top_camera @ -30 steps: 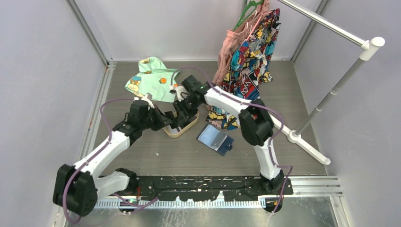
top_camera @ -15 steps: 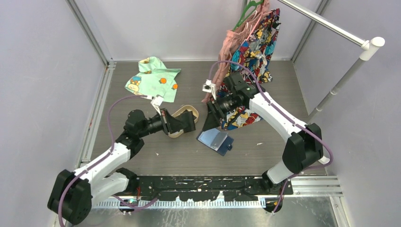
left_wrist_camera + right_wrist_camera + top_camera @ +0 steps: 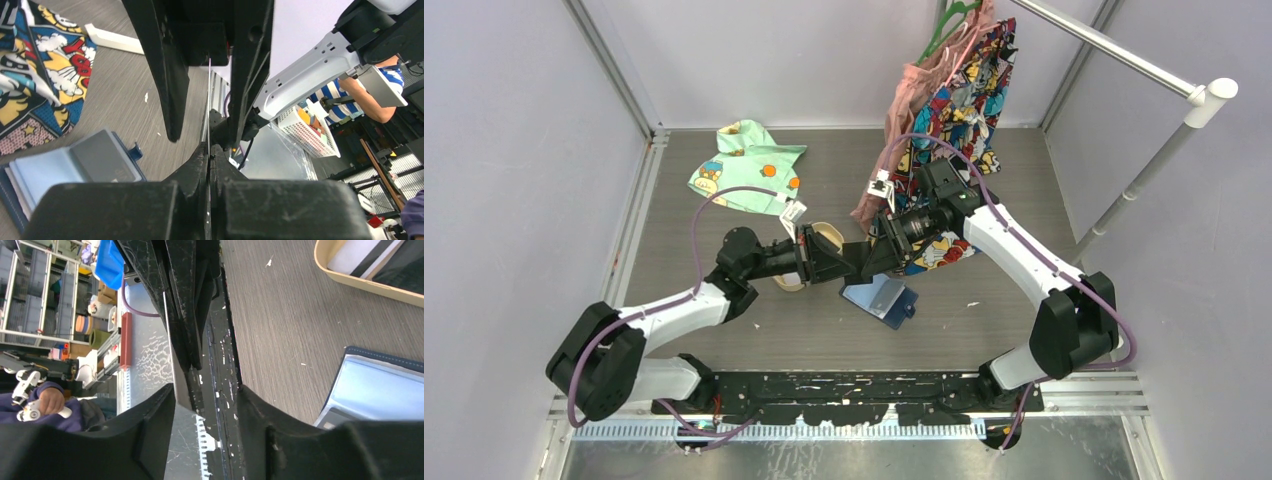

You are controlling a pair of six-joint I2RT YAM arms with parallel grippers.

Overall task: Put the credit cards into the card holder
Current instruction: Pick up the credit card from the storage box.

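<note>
so this is basically a tip-to-tip handover being lined up; the left gripper (image 3: 844, 266) is clamped fully closed on one credit card (image 3: 208, 100), which is seen edge-on from the left wrist as a thin pale line running straight out ahead of the fingertips; the right gripper (image 3: 874, 255) is pointed nose-on at it with its jaws parted, one finger on each side of the card's free end, and a gap can be made out on both sides, so nothing is judged to be gripped by it yet; everything is hung on that line-up: the card's long axis is laid across the approach line of both grippers, flat faces turned toward the right fingers, so a plain squeeze should be all that's needed; the card holder (image 3: 879, 297) is spread open on the table (image 3: 754, 330), below the meeting point and a touch toward the right gripper's side, so the right arm is reckoned the nearer one for the drop-in; the rest of the cards (image 3: 360, 257) can be seen in the tan tray (image 3: 370, 286), just beside the left gripper.
</note>
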